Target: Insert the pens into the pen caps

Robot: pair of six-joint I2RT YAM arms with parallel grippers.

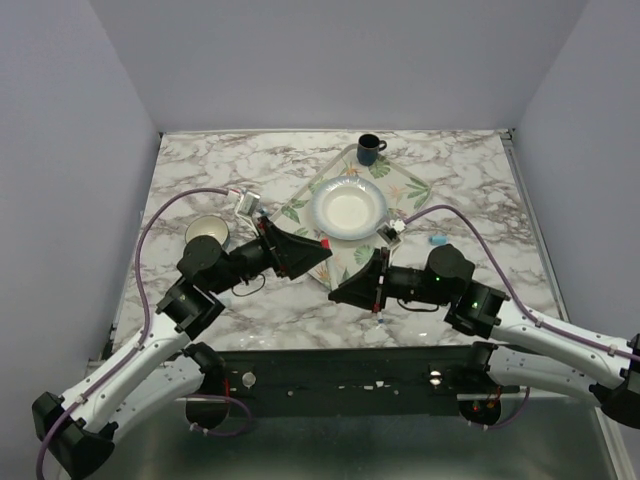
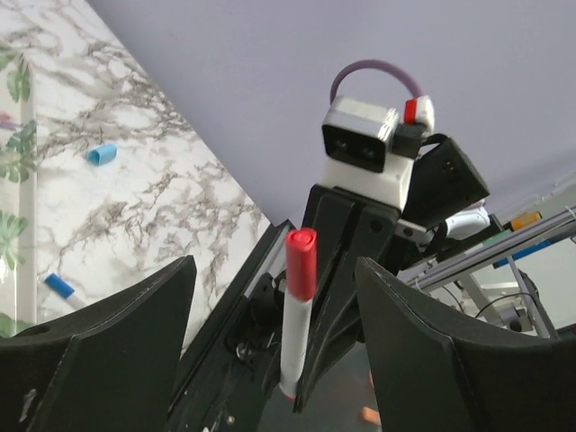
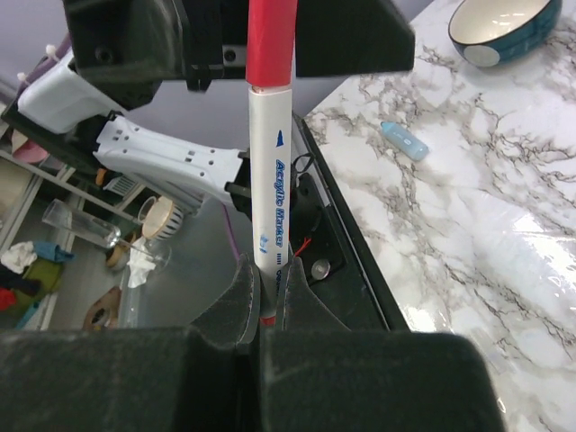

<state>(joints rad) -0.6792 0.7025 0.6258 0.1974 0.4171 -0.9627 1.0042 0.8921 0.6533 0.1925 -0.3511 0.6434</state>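
The right gripper (image 3: 268,279) is holding the white acrylic marker (image 3: 268,180) by its lower end. Its fingers (image 3: 236,301) are pressing fully together on the barrel, and the marker is standing straight out from them. The red cap (image 2: 301,261) is sitting over the marker's far end and looks seated, with no gap showing at the joint.

The left gripper (image 2: 274,263) is facing the right one, tip to tip, just on the near side of the white plate (image 1: 348,207). Its fingers (image 2: 117,342) are standing wide apart on either side of the red cap, touching nothing and holding nothing.

Judging from this, the red pair is still in its capping step, with the left arm moving in to grip the cap. The rest of the task looks undone. A light-blue cap (image 1: 438,241) is lying loose on the marble table (image 1: 220,160) to the right of the plate, well apart from it. A blue-ended white piece (image 2: 59,285), probably the blue marker, is lying on the marble too, though its place from the plate cannot be told.

The next move probably calls for the left arm to close its fingers on the red cap.
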